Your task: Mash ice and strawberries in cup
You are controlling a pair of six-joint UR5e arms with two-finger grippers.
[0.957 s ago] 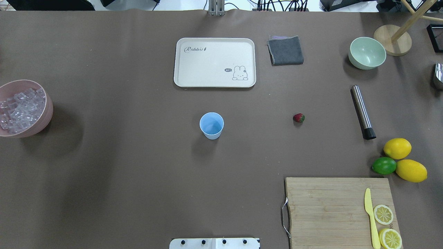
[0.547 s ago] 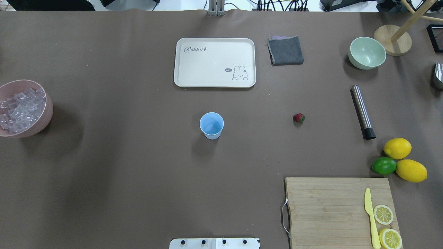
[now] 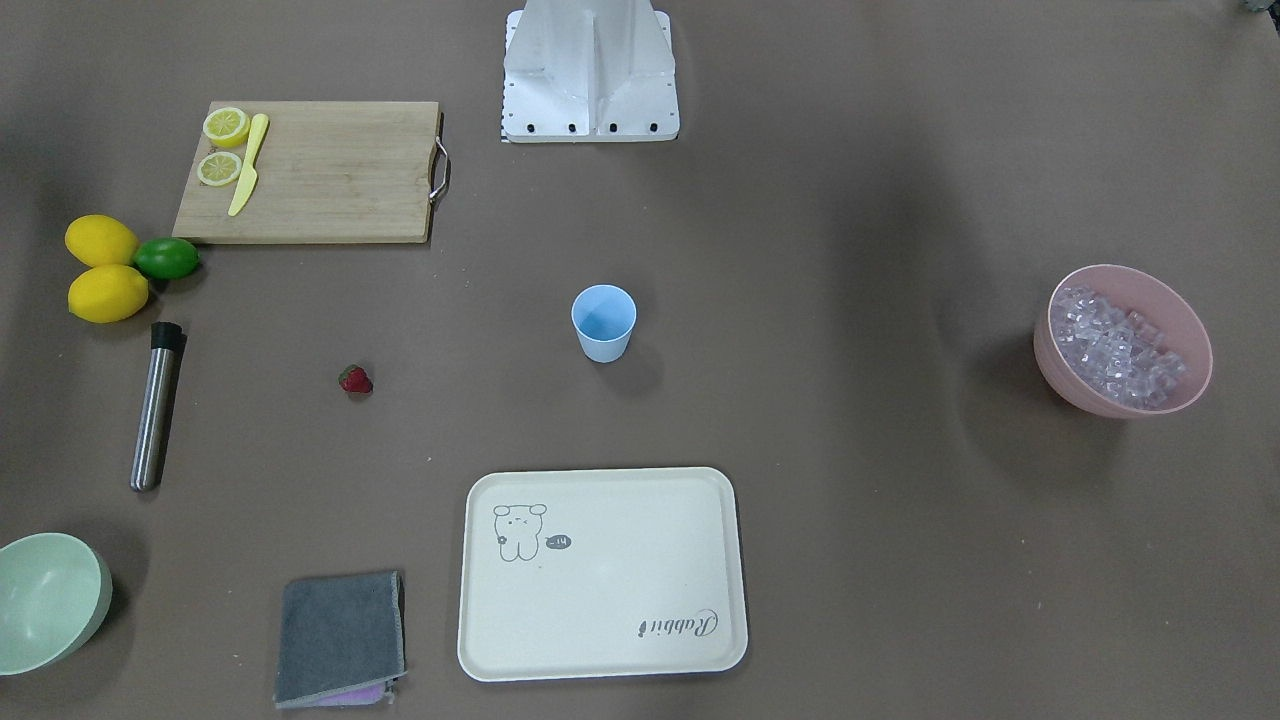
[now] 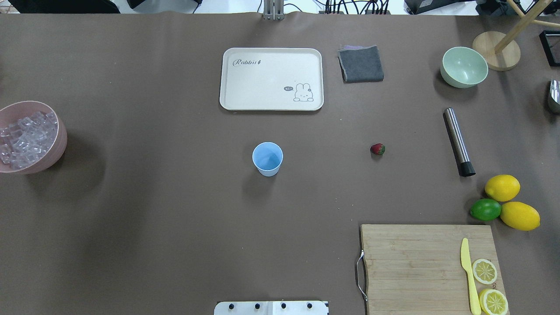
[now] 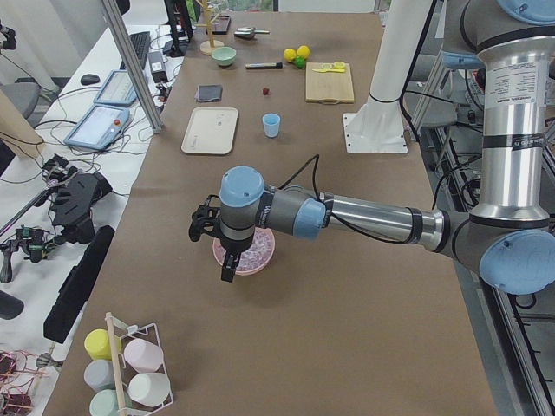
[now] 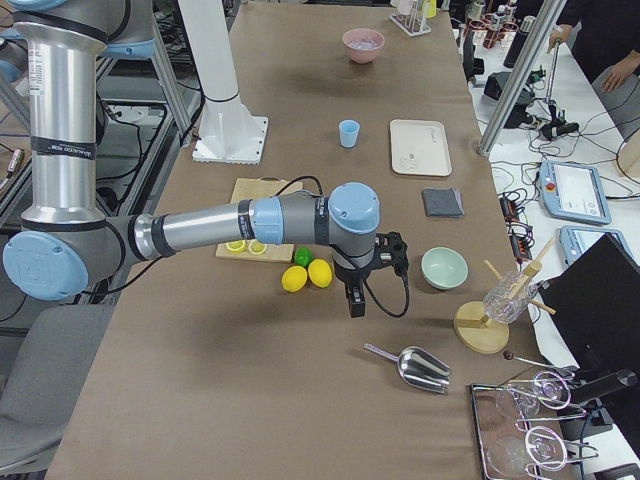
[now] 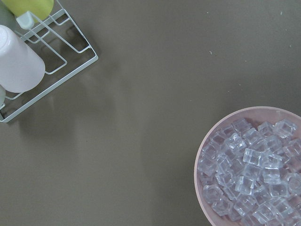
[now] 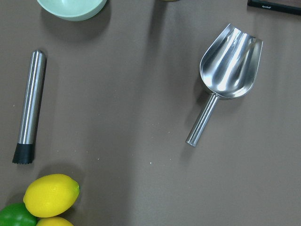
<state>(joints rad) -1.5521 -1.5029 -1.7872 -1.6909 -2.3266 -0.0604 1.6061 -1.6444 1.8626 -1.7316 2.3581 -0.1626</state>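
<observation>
Two arms parked wide. Front: cup point(image 3: 604, 322) upright mid-table, empty, reachable by both; strawberry point(image 3: 355, 380) at its 9 o'clock, apart.
Overhead: ice point(image 4: 26, 140) in pink bowl point(image 4: 62, 142), cup's 9.
Left side: left gripper point(image 5: 229, 267) by bowl, prob. for ice; opening can't tell.
Right side: right gripper point(image 6: 356, 300) by lemons point(image 6: 308, 272); can't tell.
R wrist: scoop point(image 8: 230, 61), muddler point(image 8: 30, 103) lying free.

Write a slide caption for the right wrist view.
Metal scoop, metal rod, lemon and green bowl edge on brown table.

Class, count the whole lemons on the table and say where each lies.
2. The first lemon lies just beyond the lime, toward the muddler; the second lemon lies right of the lime, beside the cutting board's corner.
</observation>
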